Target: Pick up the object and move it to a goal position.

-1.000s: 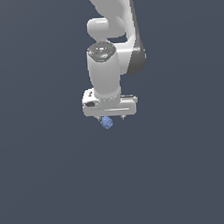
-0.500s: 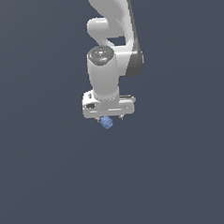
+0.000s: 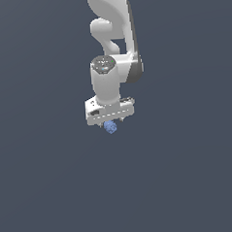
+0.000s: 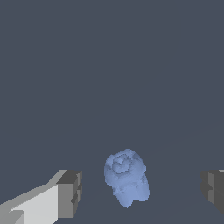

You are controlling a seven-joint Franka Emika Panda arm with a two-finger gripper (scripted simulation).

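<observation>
The object (image 4: 126, 181) is a small blue lumpy blob on the dark grey floor. In the wrist view it lies between my two grey fingertips (image 4: 70, 194), with a clear gap on each side. My gripper (image 4: 142, 192) is open and touches nothing. In the exterior view the white gripper (image 3: 110, 122) points straight down right above the blob (image 3: 110, 128), which peeks out below the hand. The fingers are mostly hidden behind the hand there.
A plain dark grey floor (image 3: 190, 181) lies all around. The white arm (image 3: 113, 35) rises behind the gripper toward the top of the exterior view. No other objects or goal marker show.
The gripper has come down a little over the blue blob. The blob has stayed where it was.
</observation>
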